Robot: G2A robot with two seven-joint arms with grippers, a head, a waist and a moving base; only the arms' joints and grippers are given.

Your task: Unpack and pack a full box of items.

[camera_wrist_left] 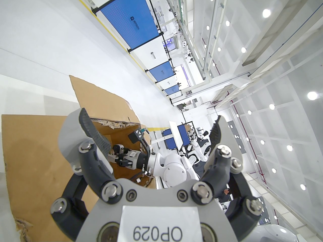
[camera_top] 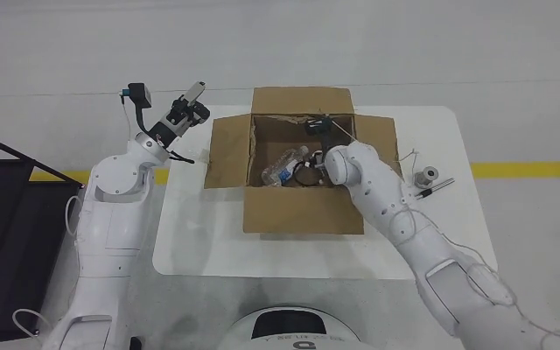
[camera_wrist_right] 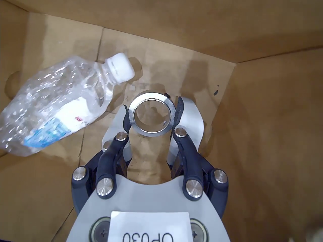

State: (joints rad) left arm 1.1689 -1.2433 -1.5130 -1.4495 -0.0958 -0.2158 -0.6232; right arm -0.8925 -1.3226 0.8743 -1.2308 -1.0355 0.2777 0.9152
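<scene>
An open cardboard box [camera_top: 302,213] stands mid-table with its flaps spread. My right gripper [camera_wrist_right: 153,113] is down inside it, shut on a silver metal ring [camera_wrist_right: 151,96] held just over the box floor [camera_wrist_right: 252,139]. A crumpled clear plastic bottle [camera_wrist_right: 63,101] with a white cap lies on its side beside the ring; from above the bottle [camera_top: 282,166] sits at the box's left half, next to the right gripper [camera_top: 310,168]. My left gripper [camera_wrist_left: 151,127] hangs open and empty in the air off the box's left side, also seen from above [camera_top: 194,96].
On the white table [camera_top: 201,236] right of the box lie a small metal cylinder [camera_top: 427,175] and a thin dark rod [camera_top: 436,186]. The box's left flap [camera_wrist_left: 37,152] lies just below the left gripper. A yellow floor line runs under the table.
</scene>
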